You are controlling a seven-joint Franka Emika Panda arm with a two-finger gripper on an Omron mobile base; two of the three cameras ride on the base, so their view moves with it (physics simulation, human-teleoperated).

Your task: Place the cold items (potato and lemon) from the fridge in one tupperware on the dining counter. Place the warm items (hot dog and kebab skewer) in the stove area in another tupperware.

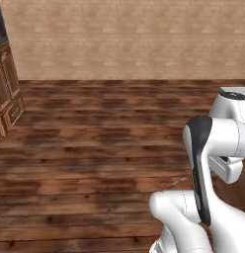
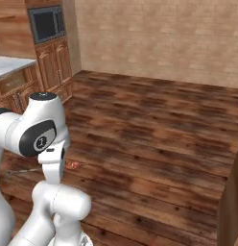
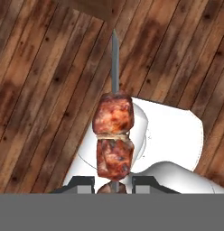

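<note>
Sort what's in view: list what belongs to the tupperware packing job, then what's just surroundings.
Job:
- kebab skewer, clamped in the shut gripper

Surroundings:
- wooden floor
- brick wall
- wooden cabinets
- built-in oven
- pale countertop

A: What's between the dark finger tips of the gripper [image 3: 113, 184]?
B: A grey metal kebab skewer [image 3: 114, 135] with two browned meat chunks, clamped, pointing up over dark wooden floor planks [image 3: 37, 90].
</note>
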